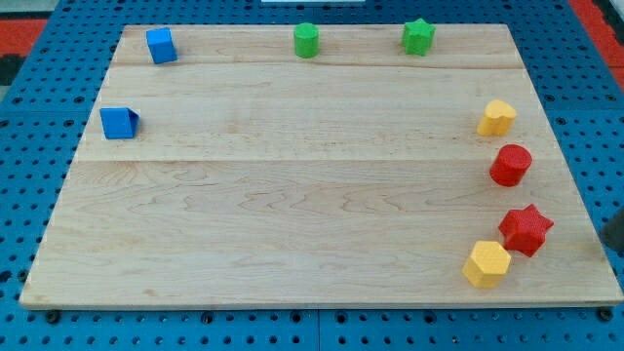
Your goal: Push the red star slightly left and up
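Sitting just off the board's right edge, my tip [613, 237] (bare rod, no pincer) faces the red star [526, 230].

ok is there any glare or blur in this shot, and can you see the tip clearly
Camera view: lighting is even, with soft glare on the wooden board and only faint shadows under blocks like the red star. The blocks look sharp; a dark blurred shape, cut off at the view's right edge, may be my rod, its tip not visible.
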Robot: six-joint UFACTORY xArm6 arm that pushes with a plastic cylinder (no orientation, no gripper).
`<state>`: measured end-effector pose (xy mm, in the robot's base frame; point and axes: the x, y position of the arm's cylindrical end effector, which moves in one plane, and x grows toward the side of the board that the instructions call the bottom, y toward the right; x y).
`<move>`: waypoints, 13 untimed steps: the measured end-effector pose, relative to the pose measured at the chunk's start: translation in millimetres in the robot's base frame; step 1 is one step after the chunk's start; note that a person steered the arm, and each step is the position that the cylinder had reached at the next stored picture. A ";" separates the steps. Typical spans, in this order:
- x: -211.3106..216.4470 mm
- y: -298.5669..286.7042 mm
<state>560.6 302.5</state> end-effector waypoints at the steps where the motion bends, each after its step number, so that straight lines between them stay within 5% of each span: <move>1: 5.8 -4.5; 4: 47.1 -15.8; 8: 35.6 -21.5; 11: -35.7 -81.4; 13: -41.0 -83.7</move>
